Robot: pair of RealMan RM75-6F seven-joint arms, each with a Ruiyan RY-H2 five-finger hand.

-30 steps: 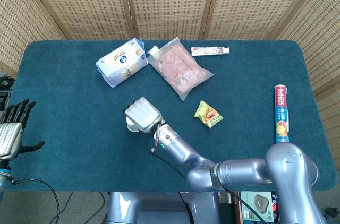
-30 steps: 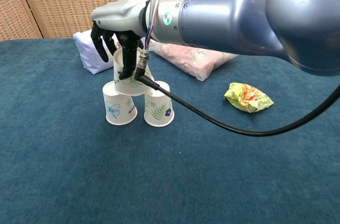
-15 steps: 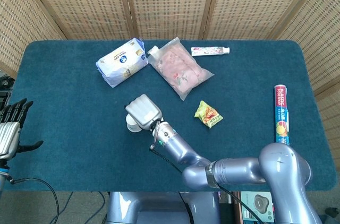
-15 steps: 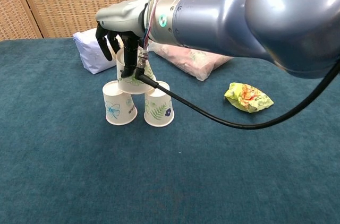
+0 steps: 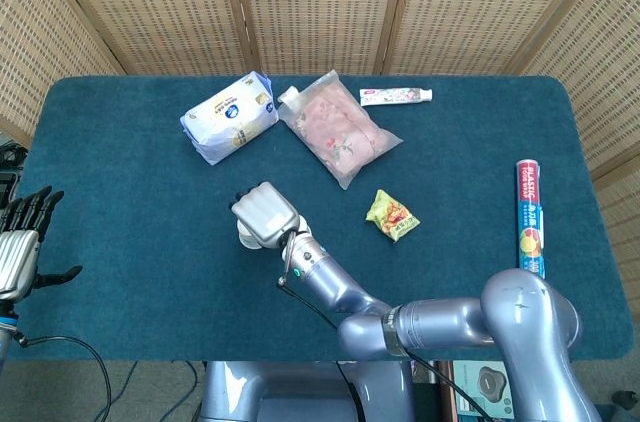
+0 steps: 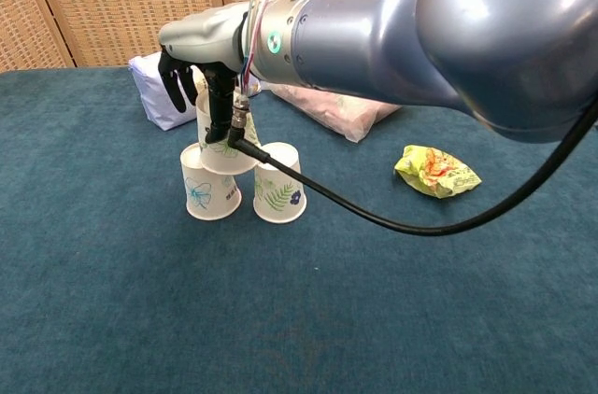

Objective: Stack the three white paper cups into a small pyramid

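Note:
Two white paper cups stand upside down side by side on the blue table [image 5: 120, 162]: the left base cup [image 6: 209, 194] with a blue flower print and the right base cup [image 6: 278, 196] with a leaf print. A third cup [image 6: 221, 144] sits over the gap between them, leaning a little left. My right hand [image 6: 199, 60] reaches in nearly level from the right and grips this third cup, dark fingers [image 6: 219, 105] wrapped around its sides. In the head view the right hand [image 5: 264, 216] hides most of the stack; only a cup edge [image 5: 246, 236] shows. My left hand [image 5: 22, 242] hovers off the table's left edge, fingers apart, holding nothing.
A blue-and-white pack [image 5: 228, 117], a pink pouch [image 5: 340, 132] and a toothpaste tube [image 5: 396, 95] lie at the back. A yellow-green snack bag [image 5: 392, 215] lies right of the cups. A long tube [image 5: 531, 212] lies near the right edge. A black cable [image 6: 374, 218] hangs from the wrist.
My right hand has shifted slightly left with the top cup still in it, and the cup now leans more over the left base cup. The left hand has stayed still.

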